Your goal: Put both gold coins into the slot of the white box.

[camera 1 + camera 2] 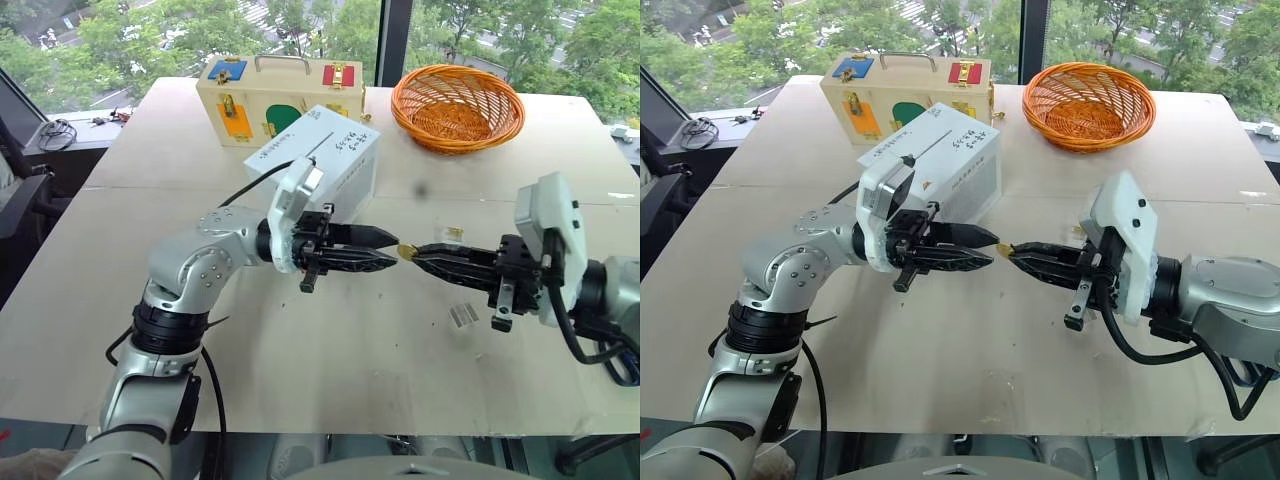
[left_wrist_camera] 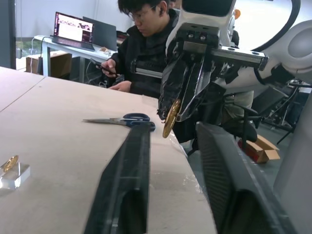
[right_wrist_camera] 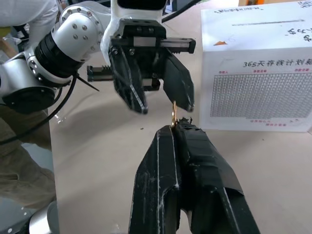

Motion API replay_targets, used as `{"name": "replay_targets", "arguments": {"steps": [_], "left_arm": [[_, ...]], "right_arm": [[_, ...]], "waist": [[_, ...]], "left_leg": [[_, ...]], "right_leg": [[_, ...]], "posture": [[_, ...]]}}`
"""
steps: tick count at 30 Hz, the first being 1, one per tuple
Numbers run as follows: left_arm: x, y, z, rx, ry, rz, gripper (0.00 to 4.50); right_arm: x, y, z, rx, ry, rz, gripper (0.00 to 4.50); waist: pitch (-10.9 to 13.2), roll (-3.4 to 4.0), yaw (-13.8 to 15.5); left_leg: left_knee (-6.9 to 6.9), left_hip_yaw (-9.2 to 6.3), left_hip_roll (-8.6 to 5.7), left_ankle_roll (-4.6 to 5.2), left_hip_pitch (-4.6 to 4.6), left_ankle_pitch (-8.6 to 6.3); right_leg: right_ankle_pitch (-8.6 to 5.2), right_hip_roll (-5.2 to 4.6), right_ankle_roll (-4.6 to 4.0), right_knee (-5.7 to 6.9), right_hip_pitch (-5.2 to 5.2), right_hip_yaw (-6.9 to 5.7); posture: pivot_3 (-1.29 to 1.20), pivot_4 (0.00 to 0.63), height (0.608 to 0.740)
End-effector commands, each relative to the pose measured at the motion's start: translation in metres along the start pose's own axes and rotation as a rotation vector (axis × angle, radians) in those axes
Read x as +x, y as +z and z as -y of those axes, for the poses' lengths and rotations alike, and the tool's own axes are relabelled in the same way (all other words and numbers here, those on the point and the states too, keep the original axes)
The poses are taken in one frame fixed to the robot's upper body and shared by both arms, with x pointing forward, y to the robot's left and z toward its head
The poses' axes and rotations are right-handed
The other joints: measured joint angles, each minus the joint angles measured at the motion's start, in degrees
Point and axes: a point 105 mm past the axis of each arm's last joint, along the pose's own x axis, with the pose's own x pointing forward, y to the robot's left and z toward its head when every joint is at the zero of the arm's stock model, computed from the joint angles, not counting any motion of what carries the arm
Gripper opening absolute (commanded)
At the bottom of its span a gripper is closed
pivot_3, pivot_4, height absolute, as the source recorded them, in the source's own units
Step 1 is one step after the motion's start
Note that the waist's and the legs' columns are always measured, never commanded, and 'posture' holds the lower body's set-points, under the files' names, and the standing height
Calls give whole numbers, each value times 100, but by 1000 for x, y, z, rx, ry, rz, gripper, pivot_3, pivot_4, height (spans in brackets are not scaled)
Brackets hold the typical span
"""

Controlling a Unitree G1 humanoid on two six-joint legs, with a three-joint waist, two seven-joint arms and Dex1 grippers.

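we see right gripper point(image 1: 415, 255) mid-frame, clamped on gold coin point(image 1: 406, 251), disc edge-on between left gripper's point(image 1: 385, 248) part-open tips. white box point(image 1: 330, 160) above left; second coin point(image 2: 9, 163) on clear block.

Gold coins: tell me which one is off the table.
The gold coin pinched in the right gripper, held up facing the left gripper. The other coin rests on a clear piece on the table.
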Motion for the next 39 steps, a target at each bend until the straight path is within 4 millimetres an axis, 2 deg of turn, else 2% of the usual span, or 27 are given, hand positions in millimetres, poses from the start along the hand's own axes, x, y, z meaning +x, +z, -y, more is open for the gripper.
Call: {"name": "replay_targets", "arguments": {"steps": [1,9,12,13,14,24,27,35,38,39], "left_arm": [[4,6,3,49,-24,3,1509],[4,8,2,45,-18,19,1509],[3,8,1,40,-16,24,658],[3,9,1,39,-17,25,209],[3,9,1,38,-18,26,45],[4,10,2,26,-28,46,45],[0,15,0,15,7,68,0],[-31,45,-8,-19,210,156,0],[-47,66,-17,32,391,197,0],[-57,72,-28,77,526,158,0]], "right_arm": [[1,9,-2,-24,12,32,0],[3,10,-5,-26,26,34,0],[3,10,-5,-23,28,34,0],[3,10,-6,-22,29,33,0],[3,9,-6,-21,31,32,0],[4,12,-8,-56,29,53,0],[0,13,-2,-51,8,82,838],[-30,12,16,-151,-113,39,4441],[-43,17,19,-226,-157,30,4441],[-48,19,19,-246,-166,33,4441]], "waist": [[0,0,-1],[0,0,-2],[0,0,-2],[0,0,-2],[0,0,-2],[0,0,-2],[0,0,1],[0,-2,2],[1,-3,3],[2,-4,6]], "left_leg": [[0,0,0,0,0,0],[0,0,0,0,0,0],[0,0,0,0,0,0],[1,0,0,0,0,0],[1,0,0,0,0,0],[1,0,0,0,0,0],[2,0,0,0,0,0],[4,-2,0,0,0,0],[5,-2,0,0,3,1],[6,-3,1,0,3,1]], "right_leg": [[0,0,0,0,0,0],[0,0,0,0,0,0],[1,0,0,0,0,0],[1,0,0,1,0,0],[1,0,0,1,0,0],[1,0,0,1,0,0],[1,0,1,1,0,0],[8,1,15,5,1,-1],[8,2,20,9,2,-1],[7,2,24,11,2,-1]], "posture": [[0,150,740],[0,150,740],[0,150,740],[0,150,740],[0,150,740],[0,150,740],[0,150,740],[0,150,740],[0,150,740],[0,150,740]]}}
